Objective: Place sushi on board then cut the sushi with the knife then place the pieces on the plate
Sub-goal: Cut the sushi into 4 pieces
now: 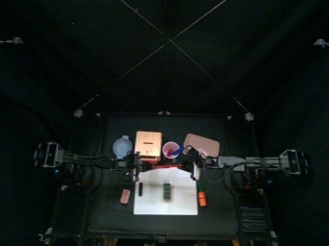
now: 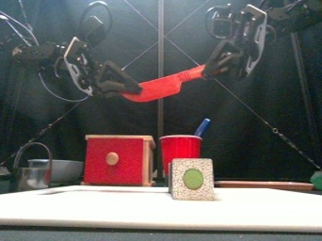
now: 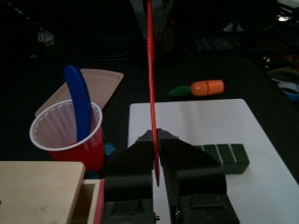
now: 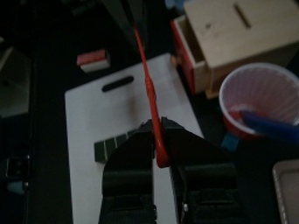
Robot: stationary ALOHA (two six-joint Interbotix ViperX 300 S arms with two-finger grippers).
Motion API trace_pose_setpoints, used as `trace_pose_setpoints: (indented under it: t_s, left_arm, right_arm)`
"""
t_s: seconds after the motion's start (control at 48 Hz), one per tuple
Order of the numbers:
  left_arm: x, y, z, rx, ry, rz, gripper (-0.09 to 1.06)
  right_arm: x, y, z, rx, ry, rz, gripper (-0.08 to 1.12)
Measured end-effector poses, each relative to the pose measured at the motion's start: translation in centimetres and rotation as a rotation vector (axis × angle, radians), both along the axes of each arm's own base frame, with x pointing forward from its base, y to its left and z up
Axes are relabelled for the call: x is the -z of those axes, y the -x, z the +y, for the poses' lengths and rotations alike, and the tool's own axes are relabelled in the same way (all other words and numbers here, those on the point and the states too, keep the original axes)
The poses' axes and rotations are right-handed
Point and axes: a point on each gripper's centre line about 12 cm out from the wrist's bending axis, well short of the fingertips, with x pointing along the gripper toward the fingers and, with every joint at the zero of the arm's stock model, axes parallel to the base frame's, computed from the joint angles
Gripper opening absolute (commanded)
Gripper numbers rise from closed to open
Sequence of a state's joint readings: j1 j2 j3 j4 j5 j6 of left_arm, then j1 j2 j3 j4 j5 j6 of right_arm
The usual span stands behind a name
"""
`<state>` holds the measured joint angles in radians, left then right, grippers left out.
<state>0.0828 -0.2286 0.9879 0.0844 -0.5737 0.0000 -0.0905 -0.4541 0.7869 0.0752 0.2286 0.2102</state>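
Note:
A red toy knife [image 2: 164, 87] hangs in the air above the table, held at both ends. My left gripper [image 2: 126, 89] is shut on its lower end and my right gripper [image 2: 220, 61] on its higher end. In the left wrist view the red knife [image 3: 151, 79] runs edge-on out of the shut jaws; the right wrist view shows the red knife [image 4: 146, 79] the same way. The dark green sushi roll [image 1: 168, 190] lies whole on the white board [image 1: 184, 204], below the knife. The pink plate [image 1: 202, 145] sits at the back right.
A red cup [image 2: 182, 151] holding a blue knife [image 2: 201, 126] stands behind the board, beside the wooden box [image 2: 119, 160] with its red drawer front. A blue-grey bowl [image 1: 122, 147] is at the back left. One small toy [image 1: 126, 196] lies left of the board and an orange one [image 1: 202, 198] right.

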Motion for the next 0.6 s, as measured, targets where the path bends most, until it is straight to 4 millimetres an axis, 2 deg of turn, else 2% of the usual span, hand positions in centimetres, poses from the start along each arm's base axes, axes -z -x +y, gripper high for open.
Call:
trace_pose_setpoints:
  t_s: [0.208, 0.396, 0.604]
  left_arm:
    - [-0.2, 0.6, -2.2, 0.064, 0.004, 0.038, 0.34]
    - [1.0, 0.5, -3.8, 0.103, 0.019, 0.093, 0.34]
    - [2.5, -0.5, -4.4, 0.108, 0.031, 0.142, 0.34]
  right_arm:
    - [3.0, -0.1, 1.0, 0.004, -0.089, 0.114, 0.39]
    - [4.0, -0.2, 1.2, 0.003, -0.108, 0.16, 0.37]
    - [4.7, -0.1, 1.3, 0.0, -0.11, 0.195, 0.34]
